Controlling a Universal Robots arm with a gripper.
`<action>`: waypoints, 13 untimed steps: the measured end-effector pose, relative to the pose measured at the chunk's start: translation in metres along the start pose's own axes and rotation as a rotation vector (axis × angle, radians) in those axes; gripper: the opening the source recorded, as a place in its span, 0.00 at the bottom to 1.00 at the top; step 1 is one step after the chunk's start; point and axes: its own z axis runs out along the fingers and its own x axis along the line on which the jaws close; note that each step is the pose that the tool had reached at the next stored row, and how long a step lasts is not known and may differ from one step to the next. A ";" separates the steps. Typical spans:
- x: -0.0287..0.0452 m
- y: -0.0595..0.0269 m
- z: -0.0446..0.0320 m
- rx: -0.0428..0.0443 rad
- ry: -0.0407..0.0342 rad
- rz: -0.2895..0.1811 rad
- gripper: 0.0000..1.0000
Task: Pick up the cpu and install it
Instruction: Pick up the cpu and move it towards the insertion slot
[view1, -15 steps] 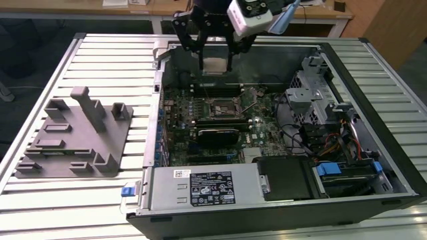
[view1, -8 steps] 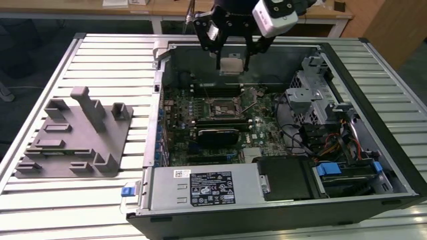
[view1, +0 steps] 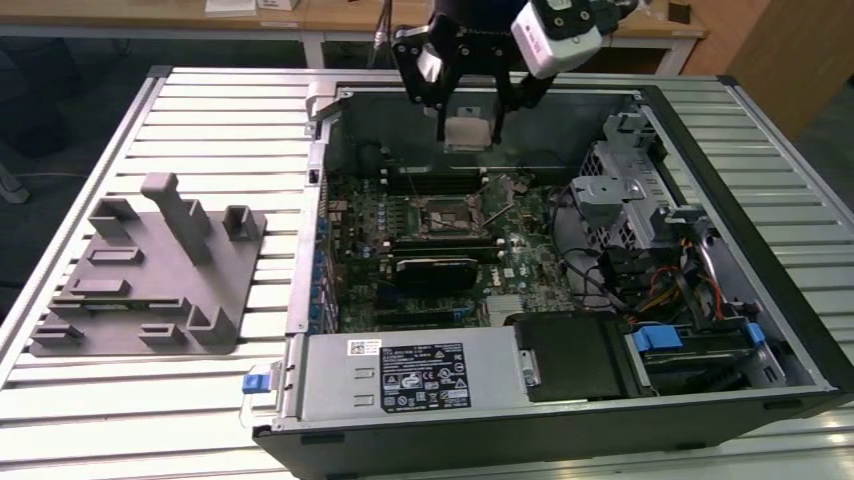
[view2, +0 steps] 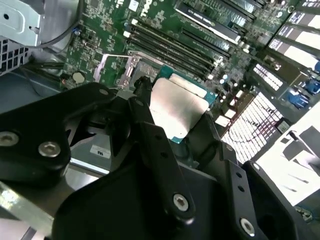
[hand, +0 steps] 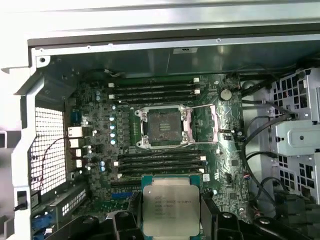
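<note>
Black metal fingers (view1: 439, 112) of my gripper (view1: 470, 138) are clenched on the cpu (view1: 470, 131), a small flat square chip with a silvery metal top and a thin green border; they pinch it by two opposite edges, and I see it hanging in the air over the open machine; beneath it lies the green motherboard (view1: 534, 265), and on that the square metal-framed processor socket (view1: 445, 212), its dark centre uncovered; in the first wrist view the cpu (hand: 171, 205) sits apart from the socket (hand: 164, 127), with rows of black memory slots (hand: 160, 162) between them; the board is housed in a black computer tower case (view1: 400, 445) lying open on its side on a slatted silver metal table (view1: 200, 100); on the exterior view's left, well apart from the case, a grey plastic fixture (view1: 147, 270) with upright posts stands on the table.
</note>
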 end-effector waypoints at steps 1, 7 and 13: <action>-0.0005 -0.0001 0.0017 0.0001 0.0000 0.000 0.55; -0.0052 0.0013 0.0129 0.0000 0.0001 0.000 0.55; -0.0084 0.0031 0.0239 0.0001 0.0010 0.000 0.55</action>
